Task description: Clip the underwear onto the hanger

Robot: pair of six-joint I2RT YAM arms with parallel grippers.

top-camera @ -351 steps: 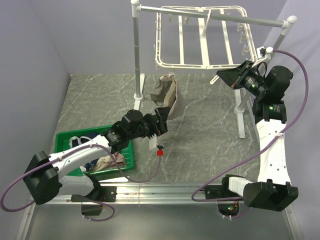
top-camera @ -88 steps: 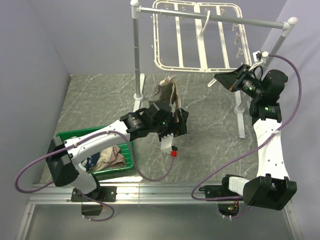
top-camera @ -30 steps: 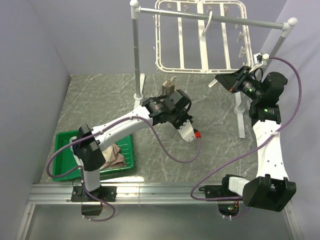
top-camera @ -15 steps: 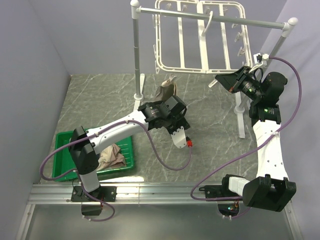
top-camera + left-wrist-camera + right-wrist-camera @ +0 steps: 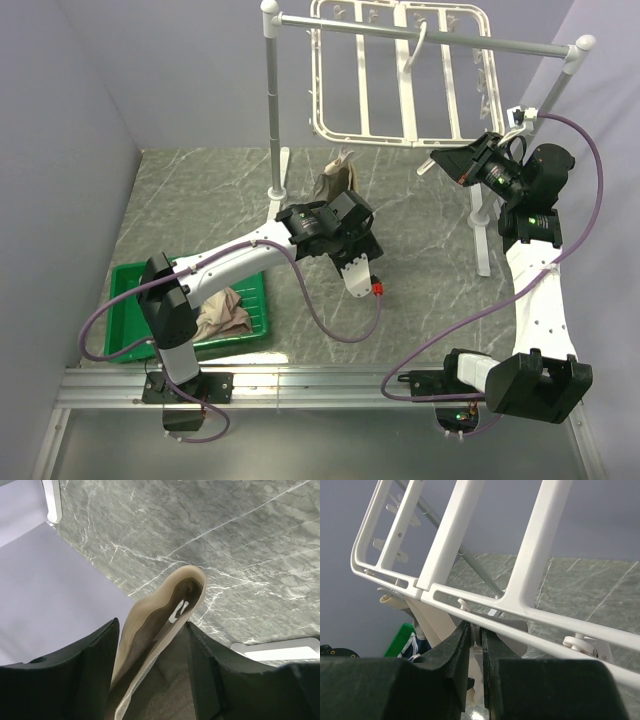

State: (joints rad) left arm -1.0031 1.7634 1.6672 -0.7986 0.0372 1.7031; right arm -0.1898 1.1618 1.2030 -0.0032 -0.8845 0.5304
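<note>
The underwear (image 5: 161, 625) is taupe with a lighter beige waistband. My left gripper (image 5: 152, 680) is opening around it, and the fabric sticks out past the fingers (image 5: 80, 675). In the top view the left gripper (image 5: 340, 198) is around the underwear (image 5: 334, 177), just below the lower edge of the hanger (image 5: 400, 80). The hanger is a white frame hung on the pole rack. My right gripper (image 5: 443, 160) is at its lower right corner. In the right wrist view the right gripper (image 5: 479, 635) is shut on a small white clip (image 5: 483, 626) under the hanger's edge bar (image 5: 470, 602).
The white pole rack (image 5: 272, 110) has feet on the marble table, left and right. A green basket (image 5: 128, 300) at the near left holds a pinkish-beige garment (image 5: 226, 312) and a navy garment (image 5: 417, 647). A cable with a red plug (image 5: 378, 290) hangs off the left arm.
The left arm has moved a little, and the underwear is still under the hanger. The hanger's lower edge has dropped slightly. Little has visibly moved in the last half second.
</note>
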